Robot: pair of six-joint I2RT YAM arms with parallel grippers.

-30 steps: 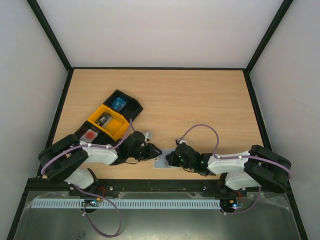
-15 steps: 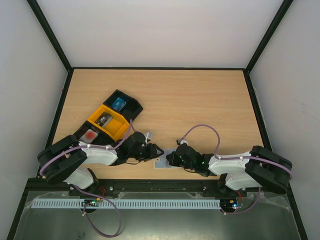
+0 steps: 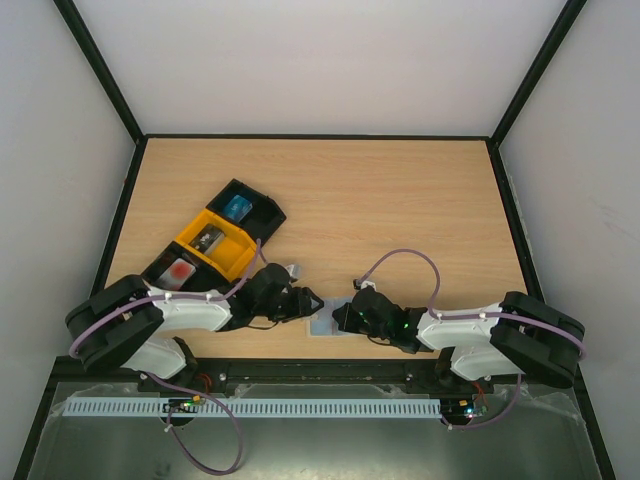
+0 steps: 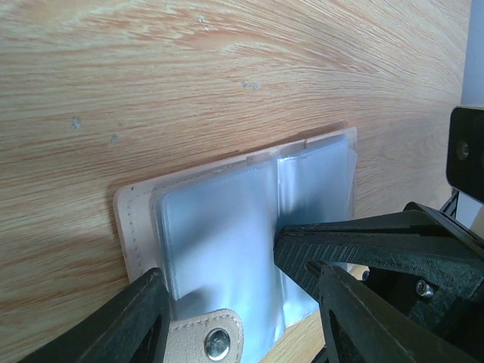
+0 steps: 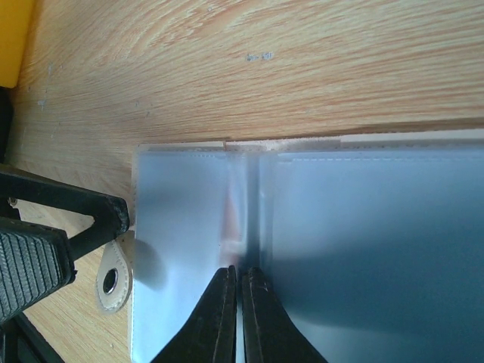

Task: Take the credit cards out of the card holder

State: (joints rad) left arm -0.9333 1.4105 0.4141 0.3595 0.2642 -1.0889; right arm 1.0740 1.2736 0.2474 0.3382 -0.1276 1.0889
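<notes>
Two grippers meet over the card holder [image 3: 322,324], which lies open at lower centre by the near edge of the table [image 3: 400,200]. The left gripper [image 4: 238,302] is spread wide around its snap tab [image 4: 215,340]. The right gripper [image 5: 238,276] is pinched together, apparently on a clear sleeve. With nothing pinning the holder, a pull could drag it along. Farther off, upper left, something red, possibly a credit card [image 3: 180,269], sits in a tray [image 3: 160,262].

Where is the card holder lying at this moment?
In the top view, the card holder lies open on the table near its front edge, about centre, between the left gripper and right gripper.
</notes>
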